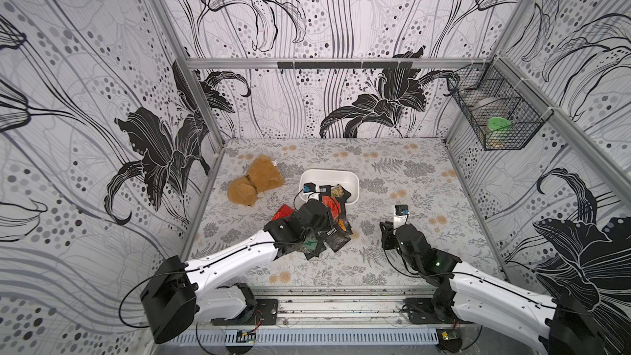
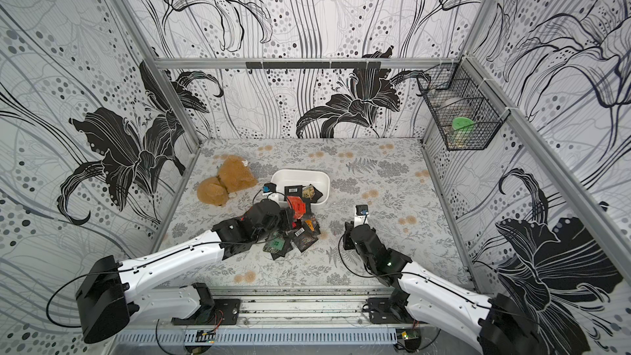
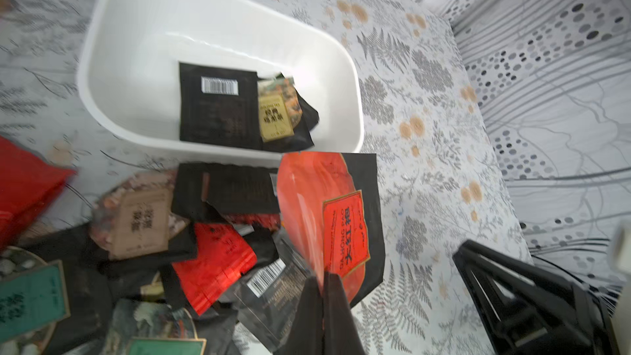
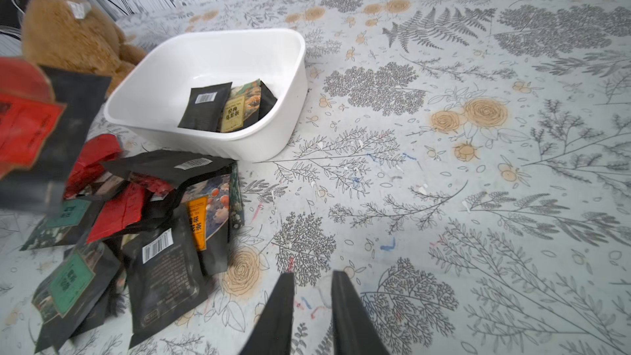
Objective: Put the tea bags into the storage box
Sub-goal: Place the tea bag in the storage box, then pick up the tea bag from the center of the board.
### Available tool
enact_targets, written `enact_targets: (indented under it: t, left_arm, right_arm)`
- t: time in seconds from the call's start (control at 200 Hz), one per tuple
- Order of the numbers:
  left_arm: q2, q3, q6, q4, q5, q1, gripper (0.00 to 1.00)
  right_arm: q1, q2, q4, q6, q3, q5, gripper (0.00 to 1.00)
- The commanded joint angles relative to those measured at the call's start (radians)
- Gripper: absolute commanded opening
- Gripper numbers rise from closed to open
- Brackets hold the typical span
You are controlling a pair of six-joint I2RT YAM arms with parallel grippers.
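The left arm is carrying one tea bag toward the box. The left gripper [image 3: 322, 273] is clamping the lower edge of a red-and-black sachet [image 3: 329, 213], which is hanging clear of the heap and just short of the box's near rim. The storage box [image 1: 328, 172] is sitting between the table's middle and its far edge. The heap of tea bags [image 1: 338, 242] is lying just beside its near wall, toward the middle of the table [image 1: 426, 244].

To my eye the pick is done and the carry is under way. The next move is calling for a short reach over the rim, then a letting-go with the sachet well inside, since a bag dropped early is likely to land back on the heap. The right gripper [image 4: 312, 280] is hovering over bare table beside the heap, jaws a little apart and holding nothing.

Inside the box, a black barcode sachet [image 3: 218, 107] is lying flat. A yellow-labelled sachet [image 3: 276, 116] is resting against its side, on top of another black one. Most bags are waiting outside. The wire basket [image 1: 495, 110] on the right wall is holding something green-lidded.
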Motion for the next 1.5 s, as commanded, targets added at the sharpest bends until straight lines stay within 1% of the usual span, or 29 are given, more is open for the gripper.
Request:
enact_targets:
  t: [0.0,0.135,0.235,0.38,0.431,0.456,0.486,0.496,0.526,0.571,0.601,0.641,0.701,0.756,0.876,0.891,0.996,1.081,1.156,1.267,1.357,1.437,1.497]
  left_arm:
    - [0.079,0.090,0.109,-0.015,0.002,0.081,0.00]
    - [0.240,0.254,0.144,-0.012,0.005,0.115,0.00]
    - [0.376,0.365,0.157,-0.025,0.002,0.128,0.00]
    - [0.520,0.510,0.183,-0.106,-0.080,0.142,0.01]
    - [0.553,0.559,0.188,-0.168,-0.160,0.149,0.11]
    - [0.562,0.581,0.186,-0.200,-0.211,0.152,0.18]
    - [0.566,0.598,0.184,-0.227,-0.268,0.152,0.41]
    - [0.566,0.603,0.183,-0.234,-0.284,0.154,0.48]
    - [0.559,0.607,0.184,-0.245,-0.317,0.156,0.62]
    - [0.540,0.604,0.179,-0.251,-0.341,0.159,0.80]
    - [0.523,0.597,0.179,-0.249,-0.349,0.161,0.89]
    - [0.500,0.584,0.177,-0.240,-0.350,0.161,0.94]
    - [0.451,0.554,0.166,-0.228,-0.330,0.161,0.95]
    - [0.397,0.505,0.153,-0.189,-0.287,0.162,0.95]
    - [0.249,0.352,0.121,-0.071,-0.167,0.162,0.95]
    - [0.231,0.330,0.116,-0.058,-0.157,0.161,0.95]
    - [0.104,0.193,0.064,0.011,-0.073,0.162,0.95]
    - [0.017,0.082,0.007,0.045,-0.027,0.162,0.95]
    - [-0.050,-0.019,-0.048,0.064,0.004,0.162,0.91]
    - [-0.149,-0.163,-0.118,0.072,0.040,0.161,0.86]
    - [-0.234,-0.285,-0.170,0.109,0.117,0.159,0.83]
    - [-0.310,-0.373,-0.212,0.122,0.160,0.157,0.77]
    - [-0.369,-0.434,-0.239,0.123,0.170,0.155,0.76]
  right_arm:
    - [0.003,-0.052,0.022,0.000,-0.032,0.003,0.28]
    - [0.003,-0.046,0.022,-0.017,-0.021,-0.018,0.30]
    - [0.003,-0.038,-0.009,-0.004,-0.011,0.010,0.31]
    - [0.003,-0.062,-0.007,-0.009,-0.019,0.004,0.32]
    - [0.003,-0.071,-0.005,-0.012,-0.025,-0.003,0.35]
    - [0.003,-0.074,-0.001,-0.014,-0.027,-0.010,0.37]
    - [0.003,-0.077,0.002,-0.019,-0.028,-0.016,0.39]
    - [0.003,-0.078,0.003,-0.018,-0.028,-0.017,0.40]
    - [0.003,-0.080,0.004,-0.019,-0.028,-0.016,0.42]
    - [0.003,-0.078,0.005,-0.019,-0.030,-0.018,0.44]
    - [0.003,-0.077,0.007,-0.019,-0.028,-0.018,0.45]
    - [0.003,-0.073,0.008,-0.020,-0.026,-0.019,0.46]
    - [0.003,-0.069,0.007,-0.024,-0.024,-0.018,0.47]
    - [0.003,-0.066,0.009,-0.025,-0.024,-0.019,0.47]
    - [0.003,-0.059,0.014,-0.032,-0.024,-0.019,0.48]
    - [0.003,-0.057,0.016,-0.031,-0.025,-0.042,0.48]
    - [0.003,-0.035,0.037,-0.041,-0.024,-0.075,0.49]
    - [0.004,-0.006,0.050,-0.054,-0.014,-0.104,0.50]
    - [0.003,0.015,0.065,-0.059,-0.013,-0.115,0.51]
    - [0.003,0.039,0.098,-0.068,-0.012,-0.172,0.51]
    - [0.003,0.061,0.082,0.006,0.017,-0.213,0.51]
    - [0.003,0.096,0.020,0.123,0.071,-0.252,0.49]
    - [0.005,0.111,0.009,0.215,0.090,-0.294,0.49]
